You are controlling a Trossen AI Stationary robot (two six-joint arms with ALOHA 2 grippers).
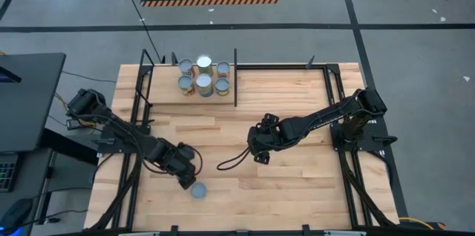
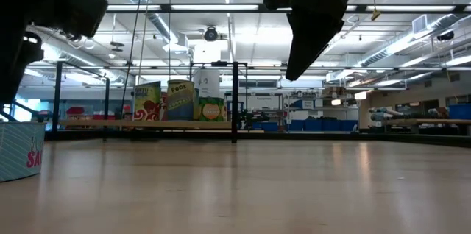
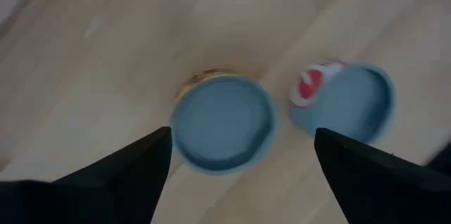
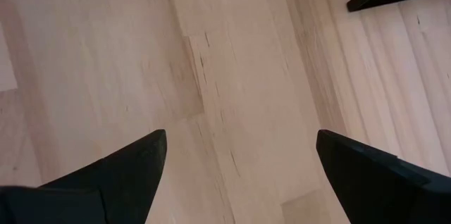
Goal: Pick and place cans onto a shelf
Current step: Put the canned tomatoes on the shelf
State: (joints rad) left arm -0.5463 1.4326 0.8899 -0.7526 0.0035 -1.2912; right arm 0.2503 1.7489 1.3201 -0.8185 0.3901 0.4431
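Observation:
Several cans (image 1: pixel 202 77) stand on the pale shelf (image 1: pixel 163 87) at the table's far side, and they also show in the low view as cans (image 2: pixel 180 101). My left gripper (image 1: pixel 187 178) hangs open near the front left, pointing down over two upright cans: one with a yellowish label (image 3: pixel 222 122) below the gap between its fingers, and one with a red-marked label (image 3: pixel 345 104) beside it. The high view shows only one of them (image 1: pixel 198 190). My right gripper (image 1: pixel 260 153) stands open over bare wood at the table's middle.
Black posts and rods (image 1: pixel 236 80) frame the shelf. A black cable loop (image 1: pixel 230 163) sticks out from my right gripper. A laptop (image 1: pixel 26 99) sits off the table's left side. Bare planks stretch between the two arms and the shelf.

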